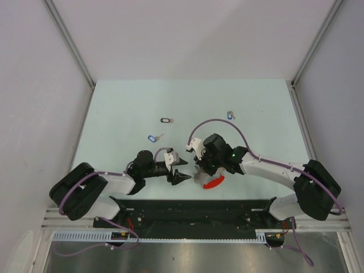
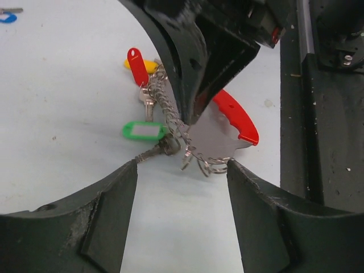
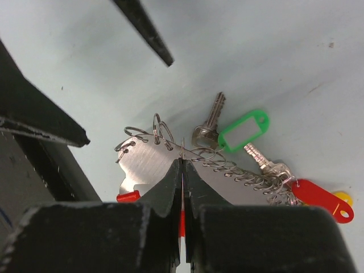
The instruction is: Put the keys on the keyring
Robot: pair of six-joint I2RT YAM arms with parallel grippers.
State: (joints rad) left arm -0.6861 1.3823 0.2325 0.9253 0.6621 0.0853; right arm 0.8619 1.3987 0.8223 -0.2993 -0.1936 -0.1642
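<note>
Right claw (image 3: 182, 164) clamps the keyring (image 3: 149, 162) (jaws fully closed); left claw (image 2: 182, 170), wide open and empty, sits just beside it.

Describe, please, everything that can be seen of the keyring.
The keyring is a flat silver metal plate with a red curved band on one side and a row of thin wire loops along its edge. Silver keys hang from the loops, with a green tag, a red tag and a yellow tag. The keys rest on the table, and the right gripper is shut on one of the wire loops.
</note>
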